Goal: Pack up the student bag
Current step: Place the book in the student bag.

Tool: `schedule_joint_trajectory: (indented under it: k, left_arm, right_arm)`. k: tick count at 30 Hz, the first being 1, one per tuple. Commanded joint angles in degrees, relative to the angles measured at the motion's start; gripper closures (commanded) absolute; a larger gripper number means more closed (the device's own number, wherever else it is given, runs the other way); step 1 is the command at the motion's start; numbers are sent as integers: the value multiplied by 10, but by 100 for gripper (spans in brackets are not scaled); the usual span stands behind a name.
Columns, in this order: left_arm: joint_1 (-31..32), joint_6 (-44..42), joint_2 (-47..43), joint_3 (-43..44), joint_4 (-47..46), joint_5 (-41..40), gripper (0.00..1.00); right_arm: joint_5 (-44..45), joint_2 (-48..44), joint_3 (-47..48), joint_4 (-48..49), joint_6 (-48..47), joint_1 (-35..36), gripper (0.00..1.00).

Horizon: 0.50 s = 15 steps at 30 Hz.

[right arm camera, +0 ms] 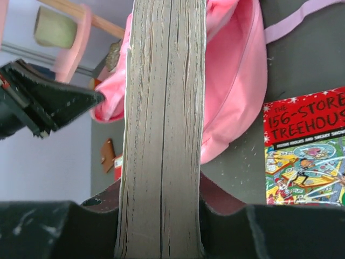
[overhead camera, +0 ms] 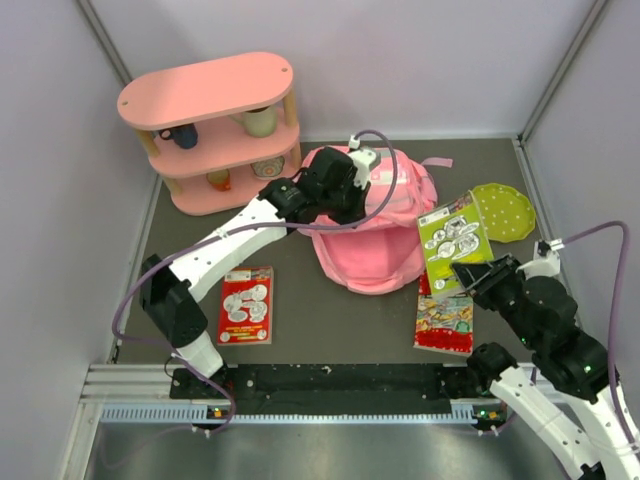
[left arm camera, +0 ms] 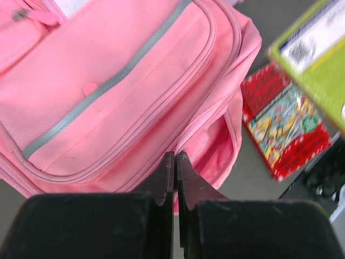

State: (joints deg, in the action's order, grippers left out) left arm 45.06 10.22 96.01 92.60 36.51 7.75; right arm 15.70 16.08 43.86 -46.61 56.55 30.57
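Pink and soft, the fabric student bag [overhead camera: 385, 250] lies at the back middle of the dark tabletop [overhead camera: 320, 335]. It is just right of a pink oval three-tier wooden shelf [overhead camera: 205, 92] that carries a few cups and small dishes. The bag's front pocket, with its grey strip, faces up.

The left pincer [left arm camera: 175, 156] reaches across from the left and sits over the bag's upper part. Its black fingers are clenched tight together, with no gap between them. The tips pinch and hold up the bag's edge, where the fabric gapes a little just to their right.

The right pincer [overhead camera: 470, 272] grasps a thick green-covered paperback book [overhead camera: 455, 238] by its lower end. It holds the book raised off the tabletop, just beside the bag's right edge. From the right wrist, the book's grey page block stands straight up between the two fingers.

Below this book, a red illustrated paperback [overhead camera: 445, 318] lies flat on the tabletop, near the bag's lower right corner. A lime-green round plate with pale dots [overhead camera: 505, 210] lies to the right of the bag, near the wall. A flat red-and-white packet [overhead camera: 246, 305] lies on the left, well apart from the bag, next to the left arm.
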Motion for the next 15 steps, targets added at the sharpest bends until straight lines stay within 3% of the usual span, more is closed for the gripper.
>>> schedule_joint_trajectory:
  k: [1,6,10,15]
  left_arm:
    - [-3,71,-14,59,-93,-72,100]
    - [-3,79,-31,58,-119,-117,100]
    - [-3,88,-45,36,-134,-119,100]
    - [-2,98,-64,19,-148,-117,100]
  right_arm:
    - [-53,7,42,5,14,-4,100]
    - [-123,2,12,18,68,-5,100]
    - [-186,8,-71,111,114,-5,100]
    - [-233,45,-149,310,194,-4,100]
